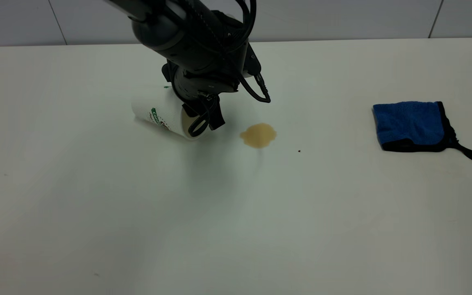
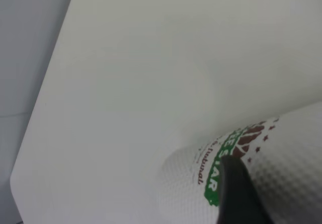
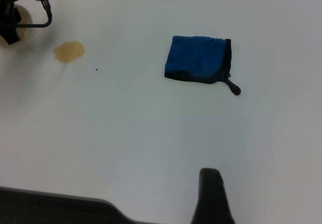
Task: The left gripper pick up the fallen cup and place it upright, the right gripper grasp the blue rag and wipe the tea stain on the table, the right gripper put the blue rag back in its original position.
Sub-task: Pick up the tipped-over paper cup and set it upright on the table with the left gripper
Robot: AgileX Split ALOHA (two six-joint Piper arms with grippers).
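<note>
The cup [image 1: 163, 114] lay on its side on the table [image 1: 236, 229], left of centre and toward the far half. Its long axis ran from far-left to near-right: the closed base pointed far-left, and the open mouth faced near-right, toward the tea stain [image 1: 258, 135]. The part of the interior that showed at the mouth was cream-coloured; no liquid could be made out in it, and most of the opening was hidden behind the fingers. The green band and brown logo faced the near side of the cup wall.

The left gripper [image 1: 203, 119] reached down from the far side and sat at the cup's mouth. A looped black cable lay across the opening and rim. In the left wrist view one black finger [image 2: 239, 194] lay against the printed wall of the cup [image 2: 282, 158]. Whether the fingers were actually clamped on the rim could not be told.

The tea stain sat just right of the cup's mouth, apart from it. A tiny dark speck [image 1: 299, 151] lay further right of the stain.

The blue rag [image 1: 414, 125] lay flat and folded near the right edge of the table, well apart from the stain. Its black-edged border ran along the near and right sides.

The right gripper [image 3: 211, 196] showed only as one dark finger tip in its own wrist view, held above bare table and well clear of the blue rag [image 3: 198, 59]; whether it was open or closed could not be told.
</note>
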